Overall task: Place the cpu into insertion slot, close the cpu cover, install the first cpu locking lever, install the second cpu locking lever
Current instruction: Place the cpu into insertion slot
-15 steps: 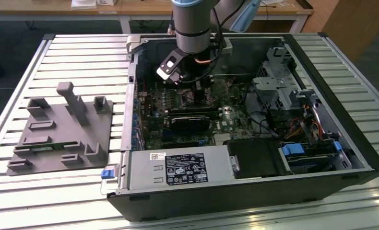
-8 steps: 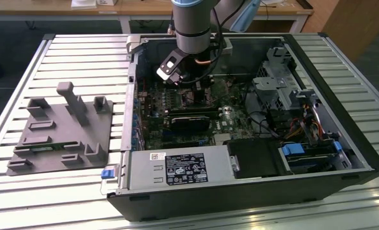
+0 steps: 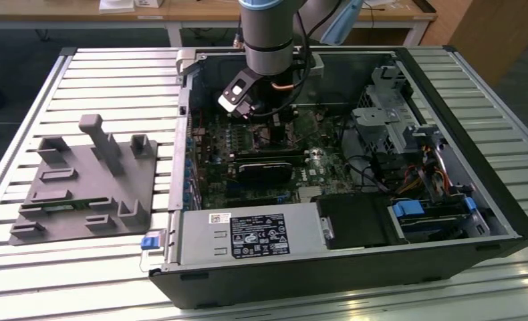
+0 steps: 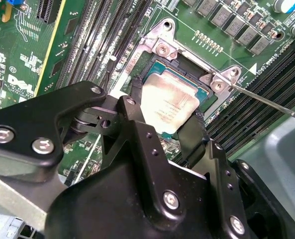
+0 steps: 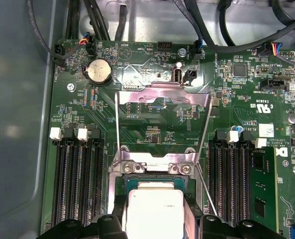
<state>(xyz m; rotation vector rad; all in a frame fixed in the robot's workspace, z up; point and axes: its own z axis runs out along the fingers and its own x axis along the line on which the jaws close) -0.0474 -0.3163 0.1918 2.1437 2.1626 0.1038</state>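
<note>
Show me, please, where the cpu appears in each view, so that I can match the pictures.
Exterior view: I cannot make it out; the hand hangs over the motherboard.
Second wrist view: the cpu lies mid-picture, against the silver two-screw bracket.
First wrist view: it sits between the two memory-slot banks, beside that bracket.
Shared landmark: the bracket.

A slatted metal worktop [image 3: 112, 73] is stretching across the scene, light glancing off its ribs. Behind it, pale wooden desks [image 3: 68, 15] are standing on a dark floor [image 3: 10, 57] — a wooden cabinet [image 3: 487, 30] is filling the far corner on the exterior view's right.
</note>
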